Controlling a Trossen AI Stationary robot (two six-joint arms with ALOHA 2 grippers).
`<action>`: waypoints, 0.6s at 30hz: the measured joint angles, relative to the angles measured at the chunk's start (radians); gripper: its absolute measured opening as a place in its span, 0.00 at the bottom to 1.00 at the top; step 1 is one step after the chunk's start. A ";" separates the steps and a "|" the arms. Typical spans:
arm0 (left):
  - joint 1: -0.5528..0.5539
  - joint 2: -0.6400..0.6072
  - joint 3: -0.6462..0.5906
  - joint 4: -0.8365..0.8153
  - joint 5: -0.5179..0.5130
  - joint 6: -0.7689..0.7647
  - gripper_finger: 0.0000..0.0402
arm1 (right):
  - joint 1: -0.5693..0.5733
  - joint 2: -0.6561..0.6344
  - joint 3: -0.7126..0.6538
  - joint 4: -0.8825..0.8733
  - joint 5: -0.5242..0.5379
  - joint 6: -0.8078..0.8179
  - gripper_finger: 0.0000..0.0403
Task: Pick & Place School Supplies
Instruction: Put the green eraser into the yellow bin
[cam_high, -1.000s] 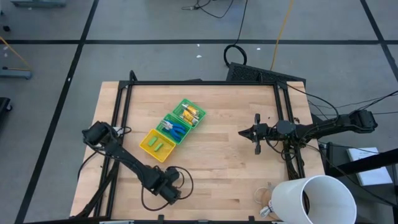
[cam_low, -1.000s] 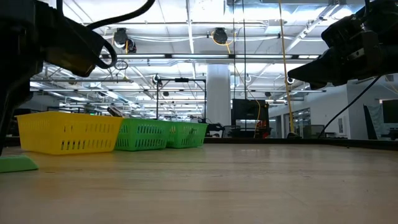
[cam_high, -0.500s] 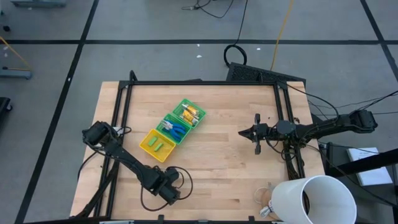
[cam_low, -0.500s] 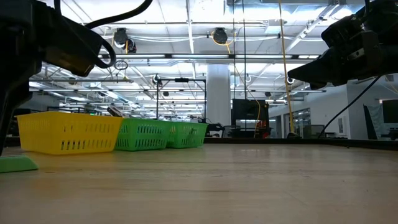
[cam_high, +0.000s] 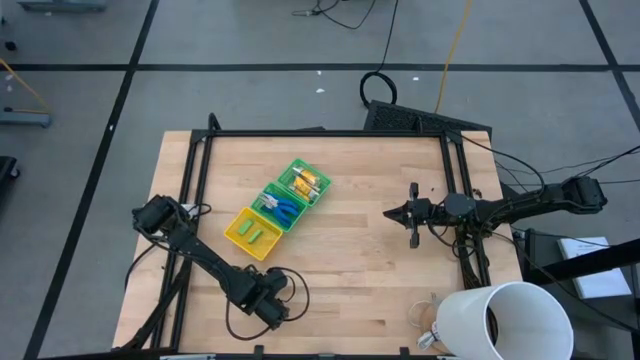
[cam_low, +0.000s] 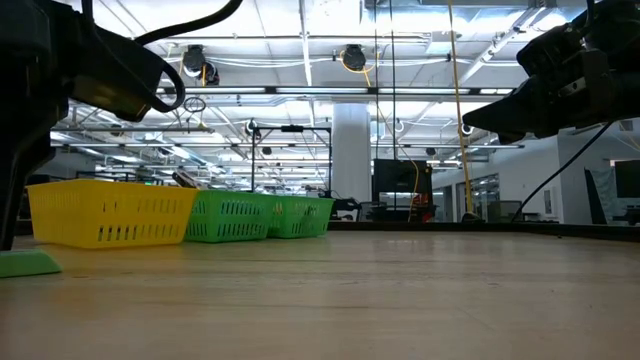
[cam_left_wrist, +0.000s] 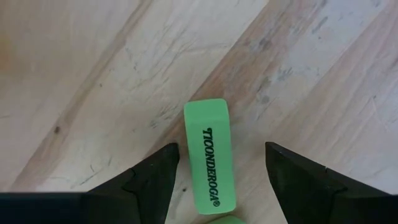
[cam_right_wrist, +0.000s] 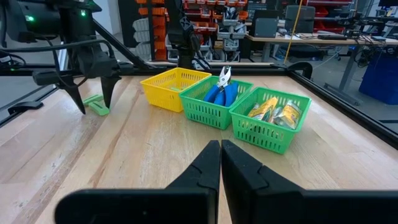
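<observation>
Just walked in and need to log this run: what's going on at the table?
The left gripper hangs open over a light-green Ticonderoga eraser lying flat on the wooden table, one finger on each side of it, not gripping. The right gripper waits shut, facing the yellow and green baskets with sorted supplies.

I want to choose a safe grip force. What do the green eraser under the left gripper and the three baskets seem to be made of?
The green eraser looks like soft rubber or vinyl, matte, with rounded edges and a printed black brand name. The left gripper hangs open around it. The yellow basket and the two green baskets look like thin moulded plastic, slightly glossy, with slotted mesh walls.
</observation>
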 joint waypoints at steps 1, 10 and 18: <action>0.000 0.000 0.000 -0.001 -0.001 0.000 0.62 | 0.000 0.000 0.000 0.000 0.000 0.000 0.02; 0.003 0.001 -0.002 0.003 -0.003 0.004 0.45 | 0.000 0.000 0.000 0.000 0.000 0.000 0.02; 0.003 0.002 -0.003 0.009 0.002 0.004 0.27 | 0.000 0.000 0.000 0.000 0.000 0.000 0.02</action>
